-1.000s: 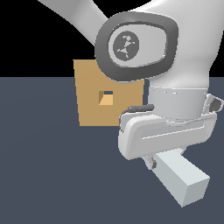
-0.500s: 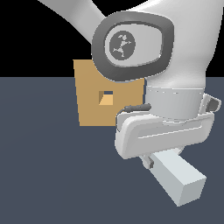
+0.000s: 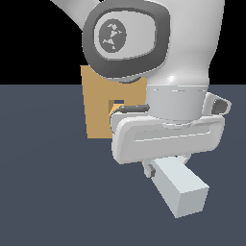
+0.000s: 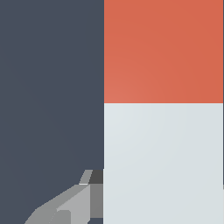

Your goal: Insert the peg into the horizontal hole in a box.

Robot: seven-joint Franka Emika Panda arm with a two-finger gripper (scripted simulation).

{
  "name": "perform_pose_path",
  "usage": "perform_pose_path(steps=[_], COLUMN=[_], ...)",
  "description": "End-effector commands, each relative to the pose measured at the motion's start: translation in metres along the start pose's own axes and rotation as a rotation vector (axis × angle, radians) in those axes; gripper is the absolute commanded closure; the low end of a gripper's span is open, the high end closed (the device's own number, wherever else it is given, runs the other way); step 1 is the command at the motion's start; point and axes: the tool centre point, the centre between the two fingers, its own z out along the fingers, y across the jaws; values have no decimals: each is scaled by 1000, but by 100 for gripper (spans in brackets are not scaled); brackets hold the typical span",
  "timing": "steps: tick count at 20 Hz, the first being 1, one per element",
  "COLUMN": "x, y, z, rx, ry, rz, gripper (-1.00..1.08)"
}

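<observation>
On the exterior view's left, the tan box (image 3: 98, 110) stands on the dark bench (image 3: 43, 192) at the far side, its small square hole (image 3: 116, 104) partly hidden behind the arm. To the right and nearer, the tool (image 3: 150, 168) hangs low over the bench, closed on the peg (image 3: 180, 190). The peg's pale end juts toward the near right, and the wrist view shows its red-orange end (image 4: 164, 50) beyond one grey finger (image 4: 72, 205).

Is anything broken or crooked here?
Nothing looks broken. The tool sits right over the peg, whose grey end points away from the box. The hole is empty, and the peg is not lined up with it yet.
</observation>
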Motion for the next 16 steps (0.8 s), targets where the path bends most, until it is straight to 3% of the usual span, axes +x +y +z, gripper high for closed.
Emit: perform_pose_path(steps=[1,16], x=[3,38], y=[-7,-73], z=[-10,-58], rx=[-6,-7], ry=[-2,-1], rz=[22,186], gripper=[108,108])
